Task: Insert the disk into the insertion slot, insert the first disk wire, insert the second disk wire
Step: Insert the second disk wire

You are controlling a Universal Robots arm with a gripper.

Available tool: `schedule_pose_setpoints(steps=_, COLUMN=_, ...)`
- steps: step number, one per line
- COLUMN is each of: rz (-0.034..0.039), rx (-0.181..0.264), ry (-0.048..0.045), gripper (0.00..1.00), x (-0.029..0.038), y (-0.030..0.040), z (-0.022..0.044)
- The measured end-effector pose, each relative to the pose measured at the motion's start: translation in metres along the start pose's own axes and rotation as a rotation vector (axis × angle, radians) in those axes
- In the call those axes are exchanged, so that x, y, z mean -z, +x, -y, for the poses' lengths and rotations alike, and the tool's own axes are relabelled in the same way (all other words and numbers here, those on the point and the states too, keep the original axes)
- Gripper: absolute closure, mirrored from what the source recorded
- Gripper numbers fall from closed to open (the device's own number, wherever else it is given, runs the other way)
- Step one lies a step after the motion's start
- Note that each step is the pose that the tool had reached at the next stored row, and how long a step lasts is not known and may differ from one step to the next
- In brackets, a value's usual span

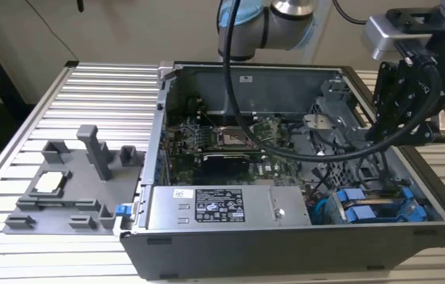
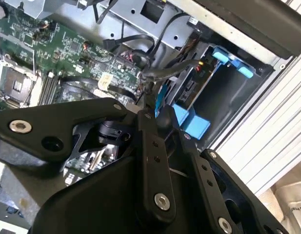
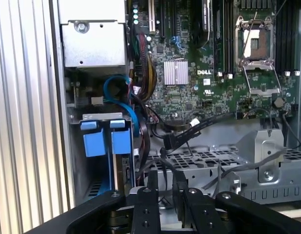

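The disk's blue carrier (image 1: 362, 213) (image 3: 94, 144) (image 2: 190, 121) sits inside the insertion slot, the grey sheet-metal drive cage (image 1: 412, 198) (image 3: 96, 117) at the case's front corner on the exterior view's right. A second blue carrier (image 1: 350, 195) lies beside it. My gripper (image 1: 388, 133) (image 2: 149, 109) (image 3: 166, 178) hangs above the case next to this cage. Its fingers are part open, with a gap between the tips. Blue and black cables (image 3: 133, 114) hang by the cage.
The open computer case (image 1: 286, 248) stands on a slatted metal table (image 1: 104, 89). Inside are the motherboard (image 1: 222, 139), a grey power supply box with a sticker (image 1: 218, 207) and a perforated bracket (image 3: 204, 163). A grey fixture (image 1: 64, 189) sits at the exterior view's left.
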State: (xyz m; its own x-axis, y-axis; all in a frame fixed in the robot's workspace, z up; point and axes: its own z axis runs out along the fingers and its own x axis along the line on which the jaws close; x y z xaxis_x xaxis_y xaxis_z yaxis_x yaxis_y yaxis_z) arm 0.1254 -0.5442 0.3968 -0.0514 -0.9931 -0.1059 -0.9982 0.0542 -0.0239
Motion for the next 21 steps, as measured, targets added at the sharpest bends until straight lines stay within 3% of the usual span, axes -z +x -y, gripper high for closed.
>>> schedule_pose_setpoints(steps=5, rz=-0.0003, rx=-0.002, ry=0.0002, gripper=0.73, x=-0.0014, y=-0.0040, z=-0.0117)
schedule_pose_setpoints(steps=7, rz=-0.0038, rx=-0.002, ry=0.0004, gripper=0.73, x=-0.0021, y=-0.0057, z=-0.0151)
schedule_pose_setpoints(steps=12, rz=-0.0194, rx=0.039, ry=-0.0028, gripper=0.73, x=-0.0042, y=-0.0106, z=-0.0175)
schedule_pose_setpoints(steps=16, rz=-0.0476, rx=0.062, ry=-0.0043, gripper=0.73, x=-0.0055, y=-0.0126, z=-0.0205)
schedule_pose_setpoints(steps=17, rz=-0.0512, rx=0.063, ry=-0.0041, gripper=0.73, x=-0.0057, y=-0.0126, z=-0.0224)
schedule_pose_setpoints(steps=21, rz=-0.0533, rx=0.063, ry=-0.0037, gripper=0.73, x=-0.0058, y=-0.0127, z=-0.0278)
